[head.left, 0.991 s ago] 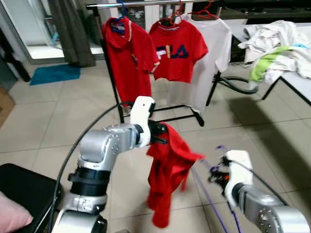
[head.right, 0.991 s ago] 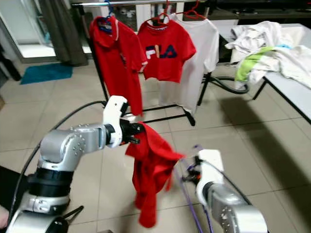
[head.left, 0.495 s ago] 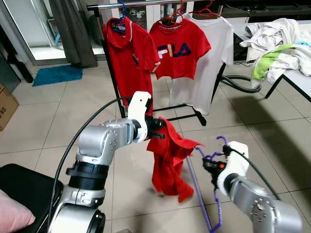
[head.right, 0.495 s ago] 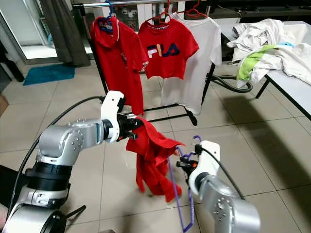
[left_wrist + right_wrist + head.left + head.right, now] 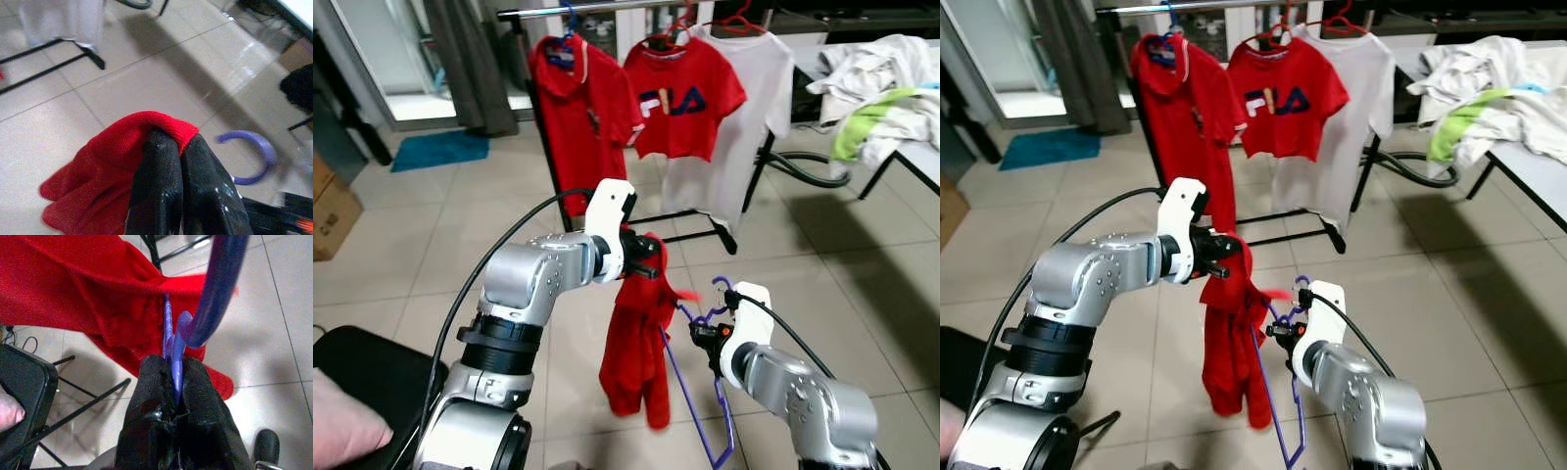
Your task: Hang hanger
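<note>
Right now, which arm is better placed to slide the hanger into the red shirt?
Right, probably. The right gripper is shut on the purple hanger, beside the red shirt. The left gripper is busy pinching the shirt's top edge and holding it up.

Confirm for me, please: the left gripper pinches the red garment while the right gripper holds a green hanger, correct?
Not quite: the hanger in the right gripper is purple, as the right wrist view shows. The left gripper does pinch the red garment.
</note>
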Robot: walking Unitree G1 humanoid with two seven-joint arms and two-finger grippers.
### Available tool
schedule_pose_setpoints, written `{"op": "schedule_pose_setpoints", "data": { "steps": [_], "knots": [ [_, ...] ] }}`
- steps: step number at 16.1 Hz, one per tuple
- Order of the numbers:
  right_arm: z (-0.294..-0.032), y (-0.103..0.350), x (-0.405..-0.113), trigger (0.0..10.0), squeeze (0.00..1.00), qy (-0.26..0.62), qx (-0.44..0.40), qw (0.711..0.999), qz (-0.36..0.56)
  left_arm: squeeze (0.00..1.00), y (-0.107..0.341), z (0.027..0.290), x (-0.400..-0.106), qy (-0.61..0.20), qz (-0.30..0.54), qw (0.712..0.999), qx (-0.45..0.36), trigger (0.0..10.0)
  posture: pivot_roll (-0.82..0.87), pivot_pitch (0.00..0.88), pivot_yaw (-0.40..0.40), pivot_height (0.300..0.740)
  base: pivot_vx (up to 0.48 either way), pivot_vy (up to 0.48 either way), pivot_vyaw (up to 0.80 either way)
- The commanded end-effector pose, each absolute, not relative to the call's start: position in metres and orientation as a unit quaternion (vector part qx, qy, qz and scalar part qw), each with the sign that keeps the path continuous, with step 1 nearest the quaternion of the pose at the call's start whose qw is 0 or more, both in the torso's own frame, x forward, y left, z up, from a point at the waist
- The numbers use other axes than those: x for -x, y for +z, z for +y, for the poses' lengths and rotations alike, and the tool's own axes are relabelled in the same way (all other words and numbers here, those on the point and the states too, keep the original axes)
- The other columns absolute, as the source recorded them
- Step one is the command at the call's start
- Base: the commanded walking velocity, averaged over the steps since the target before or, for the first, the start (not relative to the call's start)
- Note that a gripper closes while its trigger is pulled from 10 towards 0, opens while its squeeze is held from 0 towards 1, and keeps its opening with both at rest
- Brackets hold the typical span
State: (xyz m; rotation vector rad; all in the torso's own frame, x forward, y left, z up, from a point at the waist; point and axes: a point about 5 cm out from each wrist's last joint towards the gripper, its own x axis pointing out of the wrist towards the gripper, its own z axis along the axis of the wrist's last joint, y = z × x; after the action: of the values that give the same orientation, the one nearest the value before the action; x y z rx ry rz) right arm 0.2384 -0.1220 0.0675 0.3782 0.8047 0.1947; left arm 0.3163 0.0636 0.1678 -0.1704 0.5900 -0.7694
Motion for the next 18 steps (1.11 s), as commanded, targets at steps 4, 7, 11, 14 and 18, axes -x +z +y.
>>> {"op": "schedule_pose_setpoints", "data": {
  "steps": [4, 7, 11, 14, 18],
  "knots": [
    [-0.106, 0.07, -0.25, 10.0, 0.0, 0.094, -0.24, 0.893, 0.37, 0.0, 0.196, 0.049, -0.303, -0.451, 0.248, 0.851, 0.106, 0.0, 0.03, 0.0, 0.088, 0.74, 0.0, 0.0, 0.0],
    [-0.113, 0.072, -0.257, 10.0, 0.0, 0.073, -0.241, 0.901, 0.354, 0.0, 0.194, 0.054, -0.3, -0.439, 0.251, 0.859, 0.079, 0.9, 0.03, 0.0, 0.084, 0.74, 0.0, 0.0, 0.0],
    [-0.141, 0.069, -0.256, 10.0, 0.0, -0.032, -0.232, 0.907, 0.35, 0.0, 0.193, 0.084, -0.313, -0.356, 0.242, 0.901, 0.059, 0.0, 0.01, 0.0, 0.074, 0.74, 0.0, 0.0, 0.0],
    [-0.168, 0.075, -0.267, 10.0, 0.0, -0.109, -0.255, 0.91, 0.308, 0.0, 0.196, 0.09, -0.314, -0.353, 0.231, 0.905, 0.053, 0.0, -0.01, 0.0, 0.067, 0.74, 0.0, 0.0, 0.0],
    [-0.185, 0.109, -0.298, 10.0, 0.0, -0.149, -0.285, 0.926, 0.198, 0.0, 0.188, 0.086, -0.314, -0.351, 0.23, 0.906, 0.052, 0.0, -0.02, 0.0, 0.06, 0.74, 0.0, 0.0, 0.0]
  ]
}}
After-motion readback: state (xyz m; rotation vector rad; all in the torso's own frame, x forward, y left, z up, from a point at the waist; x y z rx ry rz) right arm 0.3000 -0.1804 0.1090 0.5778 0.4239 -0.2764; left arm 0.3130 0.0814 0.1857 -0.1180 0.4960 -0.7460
